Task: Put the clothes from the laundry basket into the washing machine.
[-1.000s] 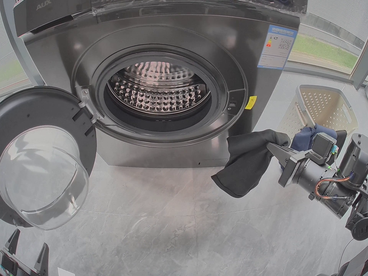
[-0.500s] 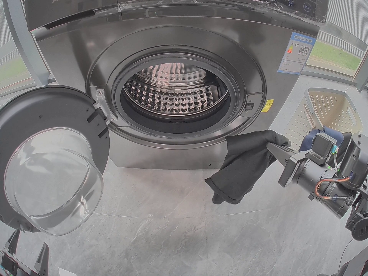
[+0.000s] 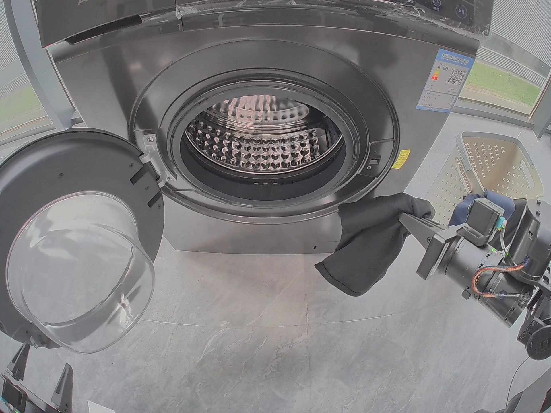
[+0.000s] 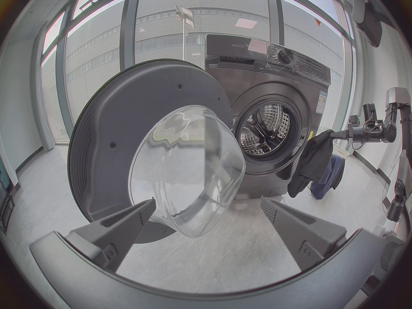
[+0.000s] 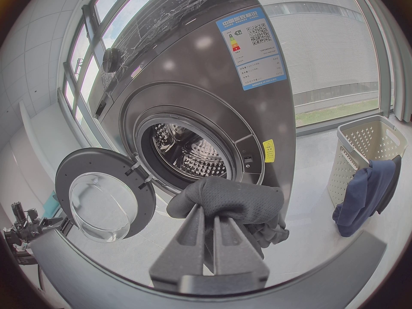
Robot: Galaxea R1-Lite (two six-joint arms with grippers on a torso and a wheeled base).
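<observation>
Right gripper (image 3: 404,218), seen from the head view, is pinched closed on the top of the dark grey garment (image 3: 367,242). The cloth hangs free above the floor (image 3: 258,328), near the lower right of the washing machine (image 3: 258,47). The door (image 3: 69,167) stands swung open to the left and the drum (image 3: 261,144) is bare metal. The laundry basket (image 3: 499,156) stands to the right of the machine, with a blue garment (image 3: 493,197) draped over its near rim. The left gripper (image 3: 40,374) sits low at the near left, its fingers apart and holding nothing. Against half a second ago, the right gripper sits at the same spot, while the garment's hanging end has shifted slightly right and changed shape.

From the left wrist view, the left gripper (image 4: 207,202) is wide open just near the door's clear bowl. This view also shows how the dark grey garment (image 4: 313,162) hangs well clear of the floor, with the blue garment (image 4: 328,179) behind it.

From the right wrist view, the right gripper (image 5: 209,215) has both fingers close together with cloth bunched over their tips. The blue garment (image 5: 365,189) trails down the basket's outer wall. A blue-and-white label (image 5: 251,48) with small print and a square code sits on the machine's upper right front, and a yellow sticker (image 5: 268,150) lies beside the door latch; their text is too small to make out.
</observation>
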